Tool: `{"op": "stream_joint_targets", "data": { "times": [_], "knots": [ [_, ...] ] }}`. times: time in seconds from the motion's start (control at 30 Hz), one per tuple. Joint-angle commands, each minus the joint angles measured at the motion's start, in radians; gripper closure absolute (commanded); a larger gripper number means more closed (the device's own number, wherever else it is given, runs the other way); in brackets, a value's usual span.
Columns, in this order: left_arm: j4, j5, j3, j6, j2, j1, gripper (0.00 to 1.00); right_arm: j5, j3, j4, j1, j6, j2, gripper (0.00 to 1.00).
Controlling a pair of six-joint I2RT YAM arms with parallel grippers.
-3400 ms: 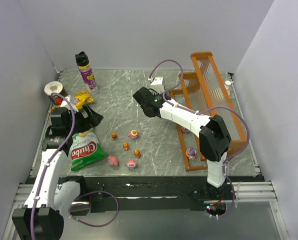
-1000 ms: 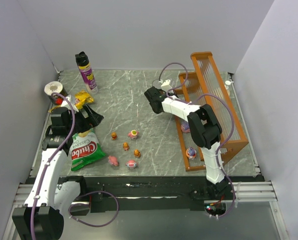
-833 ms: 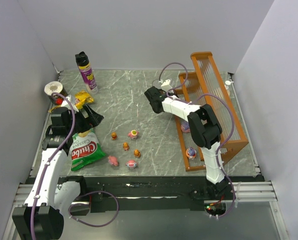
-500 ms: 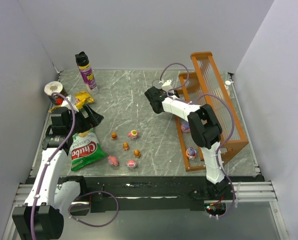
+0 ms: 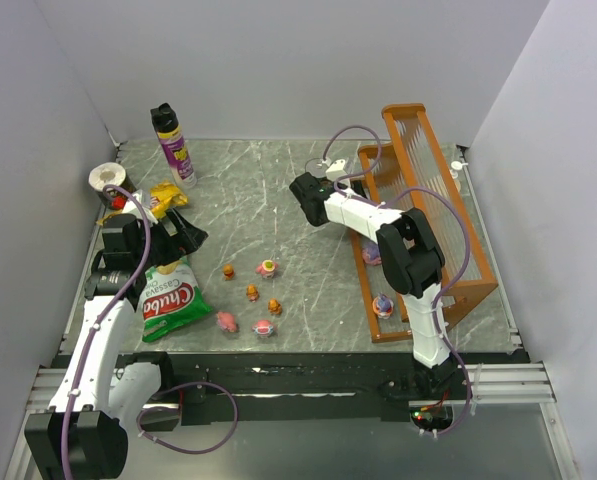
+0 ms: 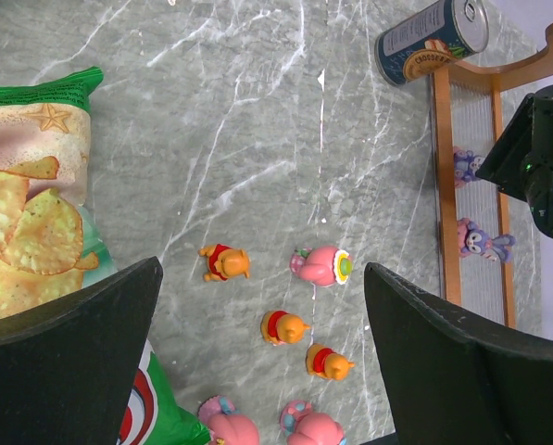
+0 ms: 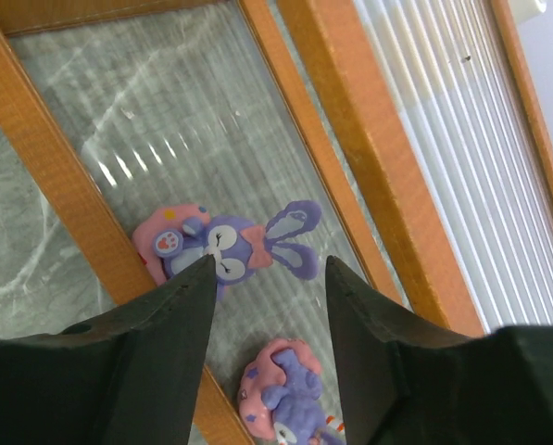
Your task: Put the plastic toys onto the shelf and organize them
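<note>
Plastic toys are split into two camps. Six sit loose in a cluster on the grey marbled bench near its front edge, three orange ones in the middle and pink ones around them. Two more are on the shelf, the orange-brown stepped rack on the right side of the bench, both on its lowest tier.

Over to the right wrist view, and there they are! A purple rabbit figure lies on the ribbed clear panel, close against the outer rim. A pink-and-purple figure lies just beside it, further along the same tier. Right claw hangs above that tier, fingers moderately apart, nothing between them.

Left claw is spread wide and empty above the bench, with the loose cluster framed between its fingers. The green chips bag lies beside it.

A drinks can stands upright at the shelf's corner; touching or just short of it, I cannot tell. At the back left stands a purple spray can. Nearer the left wall are a white roll and a yellow snack bag.
</note>
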Motion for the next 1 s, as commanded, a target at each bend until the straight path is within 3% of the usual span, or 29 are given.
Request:
{"op": "stream_joint_targets", "data": {
  "times": [0.0,0.3,0.67,0.8,0.97],
  "knots": [
    [0.02,0.015,0.038,-0.018,-0.002,0.005,0.04,0.038,0.044,-0.033,-0.005,0.04,0.002,0.39],
    [0.022,0.018,0.036,-0.018,-0.002,0.005,0.04,-0.062,-0.013,0.042,-0.003,0.004,-0.06,0.38],
    [0.037,0.049,0.033,-0.015,0.009,0.01,0.04,-0.235,-0.097,0.142,0.012,-0.066,-0.215,0.51],
    [0.073,0.136,0.022,-0.015,0.02,0.012,0.03,-0.254,-0.091,0.102,0.012,-0.051,-0.245,0.6],
    [0.198,0.245,-0.008,-0.109,0.04,-0.005,0.05,-0.33,-0.128,0.114,0.015,-0.074,-0.331,0.62]
  ]
}}
